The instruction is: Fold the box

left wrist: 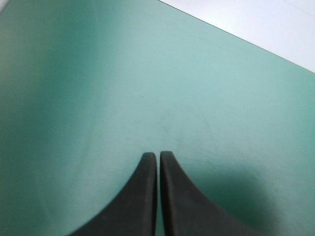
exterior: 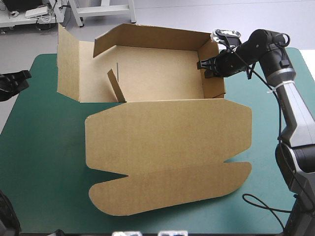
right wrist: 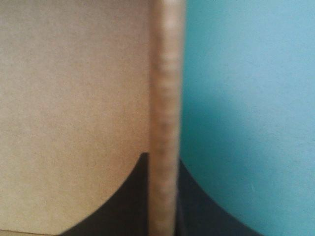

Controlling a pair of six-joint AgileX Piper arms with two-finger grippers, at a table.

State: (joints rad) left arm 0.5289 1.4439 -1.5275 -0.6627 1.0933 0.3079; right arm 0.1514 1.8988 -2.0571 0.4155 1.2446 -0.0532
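Teal-green surface filled the view. Left pincer hung at its left edge, fingers together over bare cover, well apart from the box. The brown box sat mid-surface: far wall raised, left side splayed, lid flat toward the near edge. Right pincer was clamped on the box's right wall.

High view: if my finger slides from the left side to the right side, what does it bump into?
The left gripper → the box: its folded-out left side → small tilted flap → right wall, pinched by the right gripper → the right arm.
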